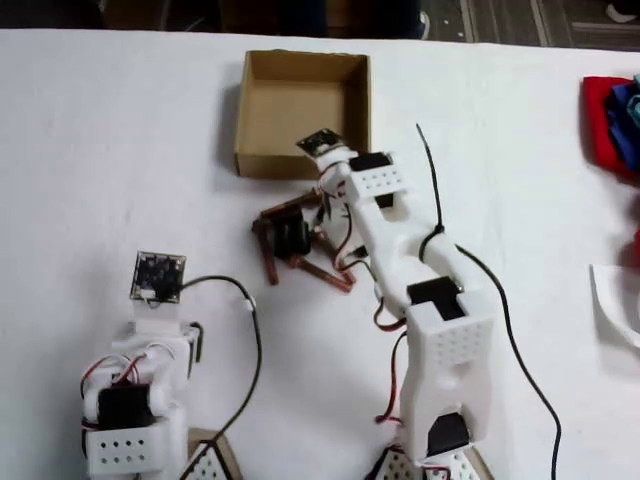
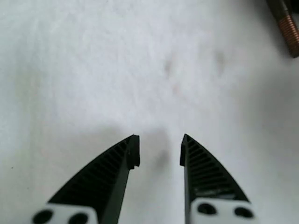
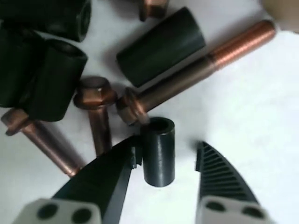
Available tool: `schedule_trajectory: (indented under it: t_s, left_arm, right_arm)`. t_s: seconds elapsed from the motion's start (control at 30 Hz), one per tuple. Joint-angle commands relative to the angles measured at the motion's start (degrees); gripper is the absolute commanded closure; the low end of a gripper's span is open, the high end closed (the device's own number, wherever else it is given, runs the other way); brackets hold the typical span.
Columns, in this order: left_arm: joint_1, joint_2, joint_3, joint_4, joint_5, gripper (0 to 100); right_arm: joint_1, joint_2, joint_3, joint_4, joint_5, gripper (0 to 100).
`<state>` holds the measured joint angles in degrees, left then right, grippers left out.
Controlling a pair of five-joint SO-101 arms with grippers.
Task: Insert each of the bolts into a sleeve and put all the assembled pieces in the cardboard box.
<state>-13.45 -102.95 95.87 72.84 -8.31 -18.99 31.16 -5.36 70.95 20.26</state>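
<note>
Your left gripper (image 2: 159,151) hangs over the bare white table (image 2: 93,70) with its fingers parted, holding nothing. The threaded end of a bolt (image 2: 287,28) lies well apart from it. Your right gripper (image 3: 168,156) is spread wide over the pile of bolts and sleeves (image 1: 300,245) and straddles one black sleeve (image 3: 159,149) (touching one finger, clear of the other). The cardboard box (image 1: 290,163) stands just beyond the pile.

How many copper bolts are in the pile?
4 in the right wrist view. The long bolt lies beside a sleeve; a short bolt lies mid-pile; a third bolt lies by another sleeve; a fourth bolt is cut by the edge. Sleeves may hide more.
</note>
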Motion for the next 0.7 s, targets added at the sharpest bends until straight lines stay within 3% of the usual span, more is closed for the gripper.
schedule_trajectory:
  t_s: [0.0, 0.2, 0.3, 0.67]
  left_arm:
    - [0.26, -0.09, 1.27, 0.18, 0.00, 83]
    - [0.26, -0.09, 1.27, 0.18, 0.00, 83]
    - [0.26, -0.09, 1.27, 0.18, 0.00, 83]
    - [0.26, -0.09, 1.27, 0.18, 0.00, 83]
  right_arm:
    - [-0.92, 0.31, -3.69, -0.75, 0.35, 83.5]
    - [-0.48, 0.48, -3.60, 0.04, 0.44, 85.4]
    - [-0.13, -0.04, -3.69, 0.40, 0.00, 97.9]
    - [9.01, -10.15, 2.46, 5.32, -2.11, 97.7]
